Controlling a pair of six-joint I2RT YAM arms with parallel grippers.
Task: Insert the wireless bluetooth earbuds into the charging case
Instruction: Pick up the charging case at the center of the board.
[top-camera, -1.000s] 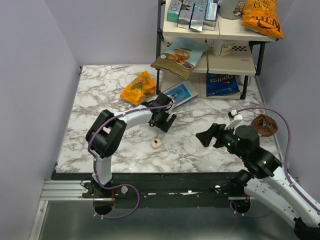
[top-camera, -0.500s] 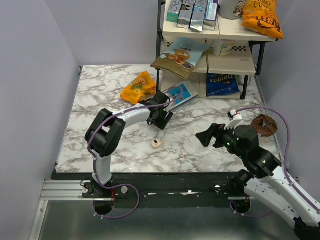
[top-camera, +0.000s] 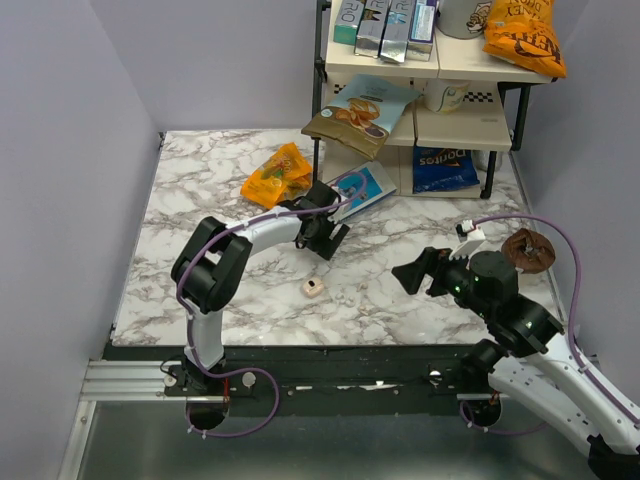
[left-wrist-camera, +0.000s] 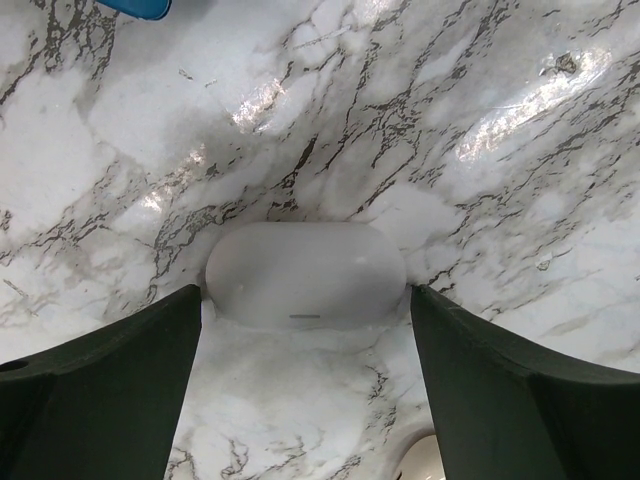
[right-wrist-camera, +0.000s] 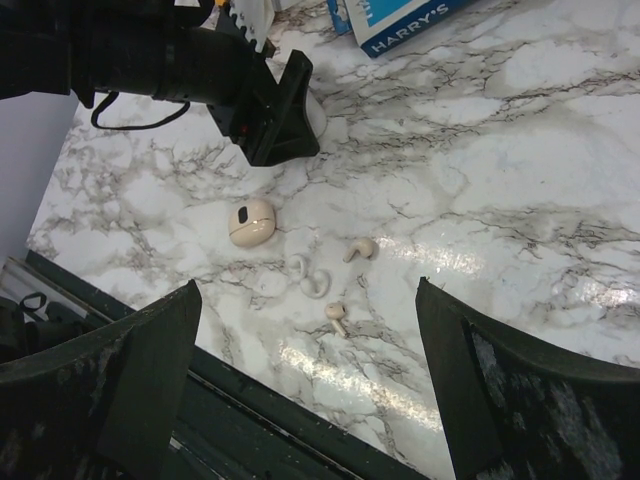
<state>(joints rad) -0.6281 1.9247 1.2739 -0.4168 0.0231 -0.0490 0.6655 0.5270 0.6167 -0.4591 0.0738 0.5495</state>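
The cream-beige charging case (right-wrist-camera: 251, 221) lies on the marble, with a dark spot on top; it also shows in the top view (top-camera: 313, 288). Two cream earbuds (right-wrist-camera: 360, 248) (right-wrist-camera: 335, 315) lie loose to its right, beside two white loops (right-wrist-camera: 312, 280). My left gripper (top-camera: 325, 240) (left-wrist-camera: 305, 300) is open low over the table. Its fingers (left-wrist-camera: 120, 370) stand at either end of a white rounded oval object (left-wrist-camera: 305, 275). The cream case's edge peeks in at the bottom of the left wrist view (left-wrist-camera: 425, 462). My right gripper (top-camera: 408, 275) (right-wrist-camera: 308, 285) is open and empty, raised over the earbuds.
An orange snack bag (top-camera: 277, 175) and a blue box (top-camera: 362, 187) lie behind the left gripper. A shelf rack (top-camera: 420, 60) with snack bags stands at the back right. A brown disc (top-camera: 527, 250) lies at the right edge. The table's front edge (right-wrist-camera: 250, 400) is close to the earbuds.
My left gripper has drawn back a little toward the far left, away from the cream case. The right arm has not moved.
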